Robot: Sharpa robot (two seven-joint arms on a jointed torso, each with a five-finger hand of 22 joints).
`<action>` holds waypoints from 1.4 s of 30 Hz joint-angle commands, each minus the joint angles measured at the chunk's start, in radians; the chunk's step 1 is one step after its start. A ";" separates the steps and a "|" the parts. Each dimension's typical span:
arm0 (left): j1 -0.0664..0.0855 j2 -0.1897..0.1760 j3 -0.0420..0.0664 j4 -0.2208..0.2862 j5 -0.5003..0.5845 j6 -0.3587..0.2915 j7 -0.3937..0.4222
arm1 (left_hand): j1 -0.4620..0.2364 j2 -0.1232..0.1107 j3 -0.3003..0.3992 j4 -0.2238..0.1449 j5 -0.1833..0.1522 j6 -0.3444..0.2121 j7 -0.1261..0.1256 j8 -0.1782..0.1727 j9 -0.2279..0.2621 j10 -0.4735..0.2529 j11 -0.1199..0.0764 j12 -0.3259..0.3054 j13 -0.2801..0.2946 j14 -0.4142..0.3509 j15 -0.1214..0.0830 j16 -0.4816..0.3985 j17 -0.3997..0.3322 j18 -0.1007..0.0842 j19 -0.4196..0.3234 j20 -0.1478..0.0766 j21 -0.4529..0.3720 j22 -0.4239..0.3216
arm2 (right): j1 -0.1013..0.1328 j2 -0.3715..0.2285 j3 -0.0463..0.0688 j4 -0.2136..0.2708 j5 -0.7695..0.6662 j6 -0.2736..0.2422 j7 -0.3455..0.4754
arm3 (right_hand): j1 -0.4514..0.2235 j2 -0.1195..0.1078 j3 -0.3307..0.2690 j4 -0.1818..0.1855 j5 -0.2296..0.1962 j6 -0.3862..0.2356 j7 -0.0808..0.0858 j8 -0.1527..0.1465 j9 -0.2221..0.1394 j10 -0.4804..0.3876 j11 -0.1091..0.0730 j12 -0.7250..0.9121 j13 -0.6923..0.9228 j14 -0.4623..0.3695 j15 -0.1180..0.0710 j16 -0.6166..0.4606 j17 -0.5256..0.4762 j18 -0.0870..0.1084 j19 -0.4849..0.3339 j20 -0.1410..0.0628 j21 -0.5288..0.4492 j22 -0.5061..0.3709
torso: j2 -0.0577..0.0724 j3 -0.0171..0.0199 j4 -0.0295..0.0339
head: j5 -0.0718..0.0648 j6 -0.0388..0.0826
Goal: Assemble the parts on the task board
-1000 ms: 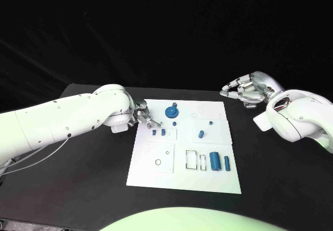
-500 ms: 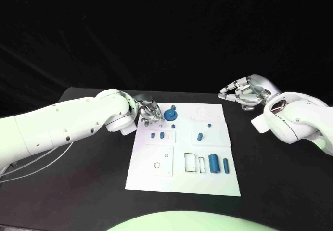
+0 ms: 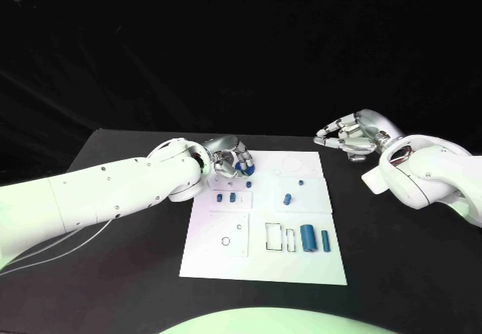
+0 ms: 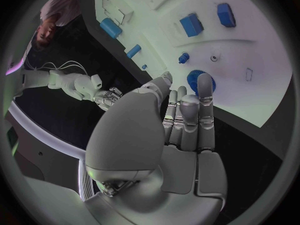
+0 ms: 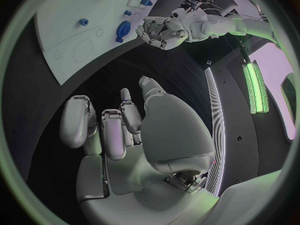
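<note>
Left robot hand (image 3: 232,162) over task board (image 3: 266,264) far edge; right robot hand (image 3: 347,136) off-board.

Head camera looks down; both wrist cameras share the task board (image 3: 263,216).

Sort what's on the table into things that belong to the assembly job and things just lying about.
Belongs to the job:
task board
blue gear on the board
blue cylinders
small blue pegs
left hand, over the gear

Lying about:
nothing loose on the black table
right hand, off the board, holding nothing

task board (image 3: 263,259) mid-table (image 3: 111,278), parts (image 3: 309,238) on it
</note>
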 commanded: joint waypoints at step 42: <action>-0.020 0.096 -0.007 -0.080 -0.310 0.141 -0.015 | -0.011 0.005 0.069 -0.041 0.000 0.166 -0.008 -0.061 -0.193 0.146 -0.009 -0.096 -0.194 0.092 -0.011 0.134 0.095 -0.004 0.111 -0.010 0.144 0.173 | -0.001 0.003 0.001 0.006 -0.008 -0.006 0.007 | -0.002 0.001 0.010 -0.001 0.016 -0.008 0.000 0.008 0.002 -0.005 0.000 -0.002 0.000 0.062 -0.005 -0.003 0.088 0.012 -0.003 -0.001 -0.005 0.076 | -0.001 -0.0004 0.0017 | -0.013 -0.006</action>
